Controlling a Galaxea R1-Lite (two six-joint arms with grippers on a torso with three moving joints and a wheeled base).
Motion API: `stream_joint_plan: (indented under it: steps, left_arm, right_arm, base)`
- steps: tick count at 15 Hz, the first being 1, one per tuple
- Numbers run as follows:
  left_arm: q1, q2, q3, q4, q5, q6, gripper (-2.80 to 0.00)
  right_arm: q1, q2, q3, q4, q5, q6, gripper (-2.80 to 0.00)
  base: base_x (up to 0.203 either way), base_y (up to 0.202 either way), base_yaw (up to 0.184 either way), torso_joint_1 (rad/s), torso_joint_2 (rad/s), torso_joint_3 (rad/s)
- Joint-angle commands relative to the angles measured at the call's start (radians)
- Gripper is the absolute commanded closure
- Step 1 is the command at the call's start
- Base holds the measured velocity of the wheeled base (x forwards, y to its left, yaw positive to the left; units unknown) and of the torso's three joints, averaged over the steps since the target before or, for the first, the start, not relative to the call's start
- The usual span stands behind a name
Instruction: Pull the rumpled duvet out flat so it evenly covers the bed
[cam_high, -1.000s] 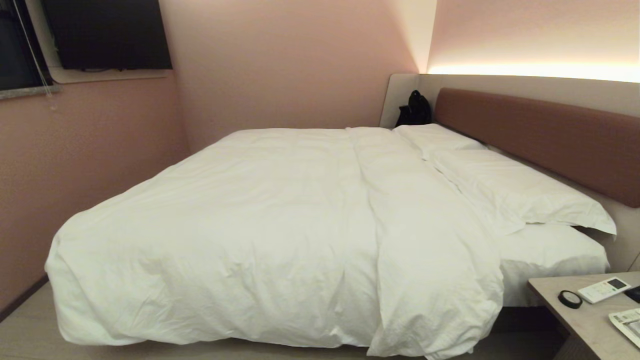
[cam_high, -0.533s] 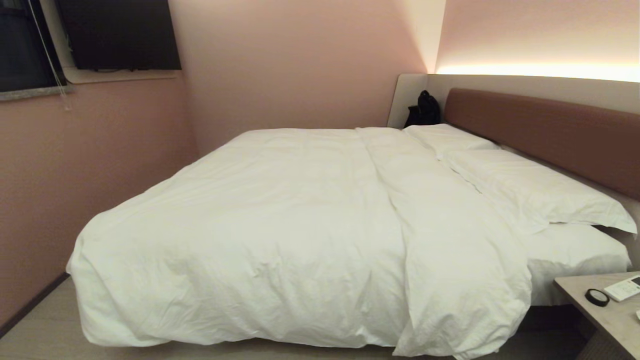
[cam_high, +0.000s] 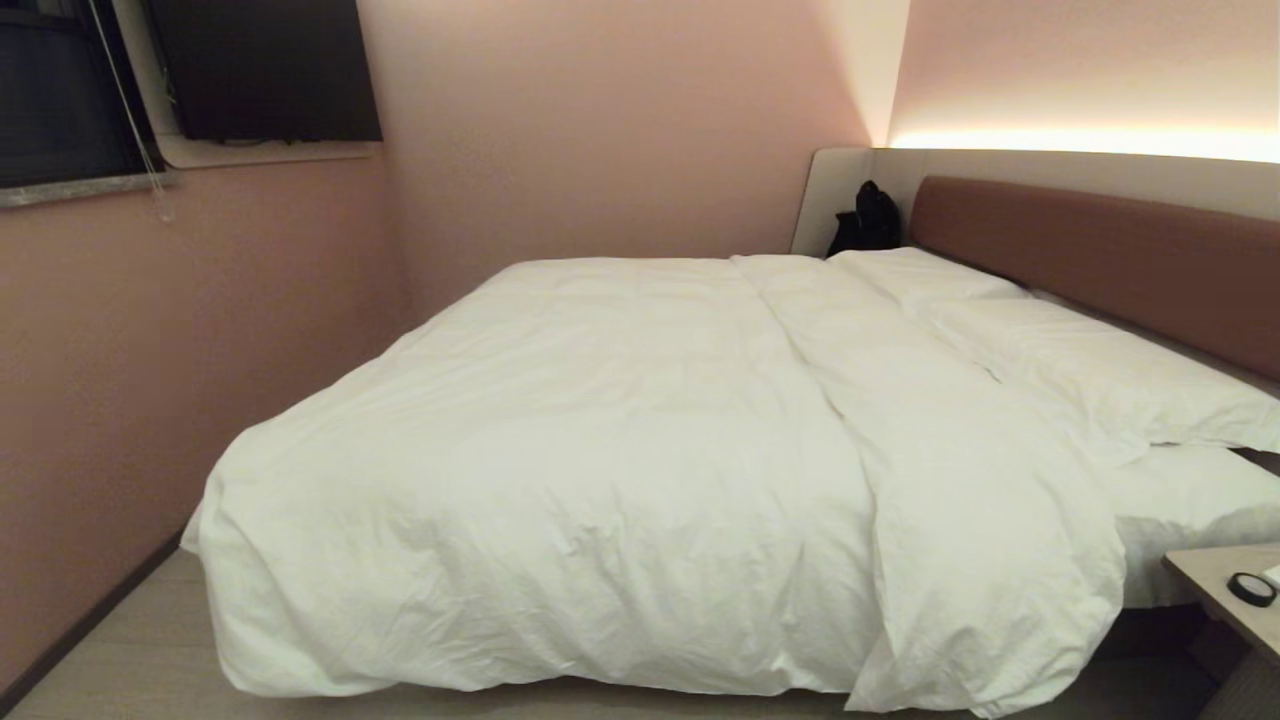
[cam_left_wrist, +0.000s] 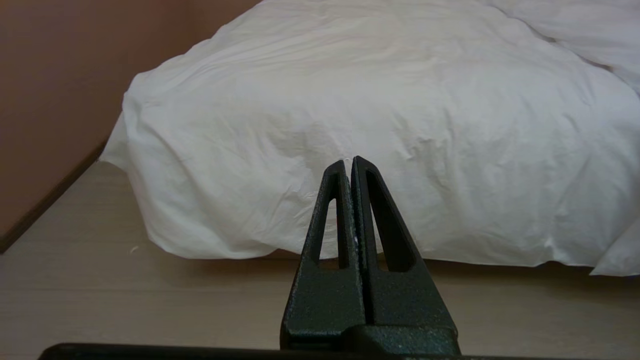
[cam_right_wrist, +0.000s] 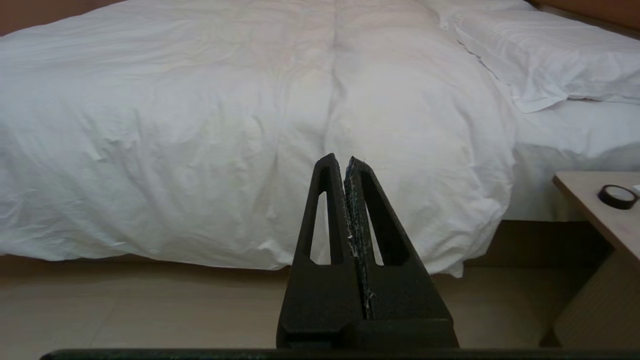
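White duvet (cam_left_wrist: 380, 115) beyond closed fingers (cam_left_wrist: 345, 200)

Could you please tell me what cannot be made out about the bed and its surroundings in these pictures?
- The mattress and base: the duvet covers them in the head view, hanging nearly to the floor.
- The bedside table: cut off by the head view's right edge; only a corner with a small black round object shows.
- The dark object beside the headboard: too small and dark to identify.
- The far pillow: partly hidden by the nearer pillow.
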Motion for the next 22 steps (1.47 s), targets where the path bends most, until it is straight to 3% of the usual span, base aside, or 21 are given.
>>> stream_joint_plan:
  steps: [1, 22]
  left_arm:
    - [0.000, 0.000, 0.000, 0.000, 0.000, -0.001, 0.00]
    - [0.000, 0.002, 0.000, 0.000, 0.000, 0.002, 0.00]
  right_arm:
    - [0.000, 0.001, 0.000, 0.000, 0.000, -0.001, 0.00]
    - [0.000, 0.000, -0.001, 0.000, 0.000, -0.001, 0.00]
  base:
    - [0.000, 0.194, -0.001, 0.005, 0.00, 0.002]
    - [0.000, 0.196, -0.001, 0.002, 0.00, 0.002]
